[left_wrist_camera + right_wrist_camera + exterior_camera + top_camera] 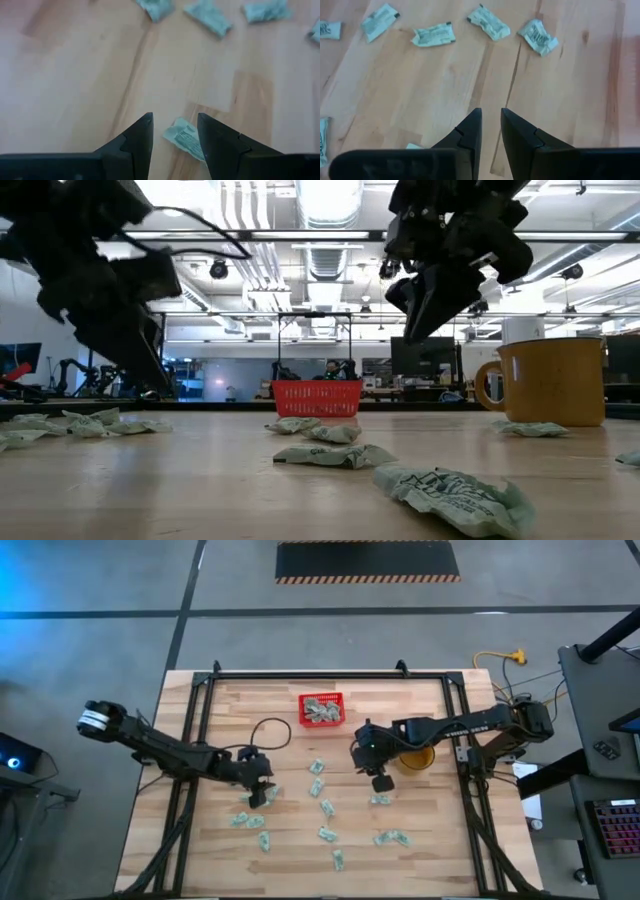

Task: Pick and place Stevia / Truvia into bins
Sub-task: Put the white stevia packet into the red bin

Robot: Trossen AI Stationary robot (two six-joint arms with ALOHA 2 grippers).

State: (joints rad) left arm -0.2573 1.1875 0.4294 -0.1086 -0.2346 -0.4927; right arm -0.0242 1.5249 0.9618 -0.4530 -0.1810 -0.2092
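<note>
Several sachets (322,712) lying in the red basket (321,698), many littering the tabletop (430,830), both fingers parted, gripping nothing.

A: What lies around the pale wooden plank counter (420,840)?

B: Grey concrete floor (100,640), with a black mat edged in yellow-black hazard stripes (367,560) at the far side.

A: And the room beyond?

B: A bright white ceiling with exposed pipes and ducts (300,220), and dark monitors (20,360) at left.
</note>
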